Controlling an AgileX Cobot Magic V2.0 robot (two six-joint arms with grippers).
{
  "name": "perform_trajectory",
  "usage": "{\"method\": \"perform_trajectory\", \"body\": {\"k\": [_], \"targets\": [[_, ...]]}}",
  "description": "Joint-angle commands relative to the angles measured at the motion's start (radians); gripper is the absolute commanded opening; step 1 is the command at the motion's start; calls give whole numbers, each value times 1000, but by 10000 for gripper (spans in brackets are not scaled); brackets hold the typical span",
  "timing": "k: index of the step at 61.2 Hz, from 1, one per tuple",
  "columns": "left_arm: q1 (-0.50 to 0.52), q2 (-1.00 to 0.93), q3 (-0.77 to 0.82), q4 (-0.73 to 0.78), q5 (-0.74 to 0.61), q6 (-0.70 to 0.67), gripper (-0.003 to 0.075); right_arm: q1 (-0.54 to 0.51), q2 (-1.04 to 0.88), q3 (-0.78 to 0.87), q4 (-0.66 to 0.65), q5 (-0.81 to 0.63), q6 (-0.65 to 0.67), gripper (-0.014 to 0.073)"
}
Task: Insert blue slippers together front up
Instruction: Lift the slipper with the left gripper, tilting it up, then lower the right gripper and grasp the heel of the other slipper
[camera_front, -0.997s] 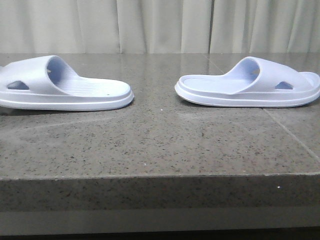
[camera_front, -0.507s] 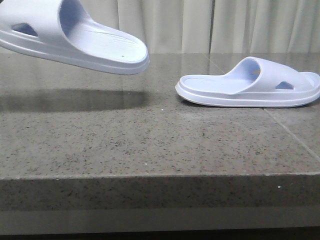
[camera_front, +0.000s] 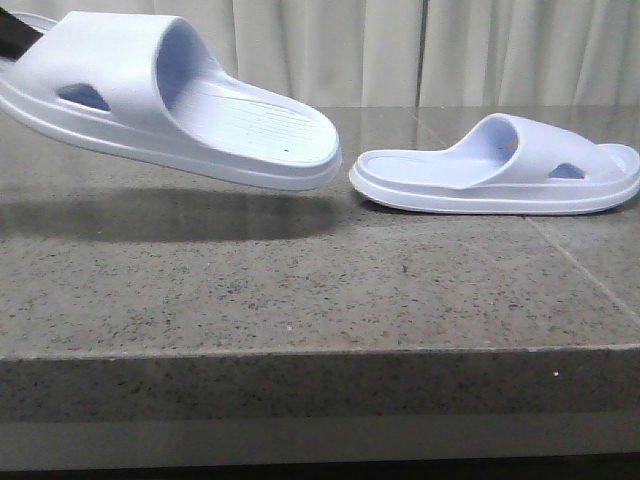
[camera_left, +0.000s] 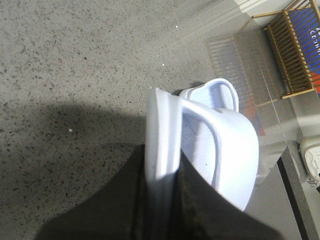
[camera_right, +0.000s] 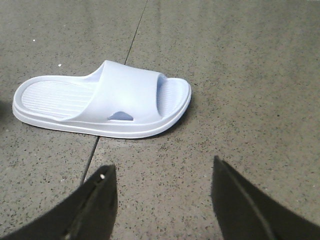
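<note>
Two pale lavender-blue slide slippers. The left slipper (camera_front: 170, 100) hangs in the air above the stone table, tilted with its heel end down and almost touching the heel of the right slipper (camera_front: 500, 170), which lies flat on the table. My left gripper (camera_left: 162, 172) is shut on the sole edge of the left slipper (camera_left: 165, 130); a dark bit of a finger (camera_front: 15, 40) shows at the front view's left edge. My right gripper (camera_right: 162, 172) is open and empty, hovering beside the right slipper (camera_right: 105, 100); it is out of the front view.
The grey speckled stone table (camera_front: 300, 290) has its front edge near the camera. A tile seam (camera_front: 580, 270) runs under the right slipper. Pale curtains (camera_front: 400, 50) hang behind. A wooden rack (camera_left: 295, 50) stands beyond the table's side.
The left slipper was lifted off the table by my left gripper and carried right toward the right slipper, now lower and closer. The right slipper has not moved.
</note>
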Motion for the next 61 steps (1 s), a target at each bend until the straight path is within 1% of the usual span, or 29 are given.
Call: {"method": "perform_trajectory", "body": {"k": [1, 10, 19, 23, 32, 35, 38, 44, 48, 54, 61], "targets": [[-6, -40, -22, -83, 60, 5, -20, 2, 11, -36, -6, -68, -6, 447], [-6, -40, -22, -83, 58, 5, -20, 2, 12, -41, -6, -47, -6, 447], [-6, -40, -22, -83, 55, 5, -20, -27, 112, -138, -8, 88, -5, 447], [-6, -40, -22, -83, 54, 5, -20, -71, 197, -205, -10, 154, -5, 447], [-6, -40, -22, -83, 53, 5, -20, -218, 402, -354, 10, 308, -5, 447], [-6, -40, -22, -83, 48, 5, -20, -265, 465, -397, 65, 342, -8, 447], [-6, -40, -22, -83, 48, 5, -20, -305, 517, -428, 128, 362, -41, 445], [-6, -40, -22, -83, 46, 5, -20, -369, 624, -495, 314, 416, -178, 412], [-6, -40, -22, -83, 46, 5, -20, -404, 687, -520, 431, 428, -259, 395], [-6, -40, -22, -83, 46, 5, -20, -439, 781, -550, 587, 445, -368, 384], [-6, -40, -22, -83, 46, 5, -20, -445, 871, -570, 701, 452, -455, 384]]}}
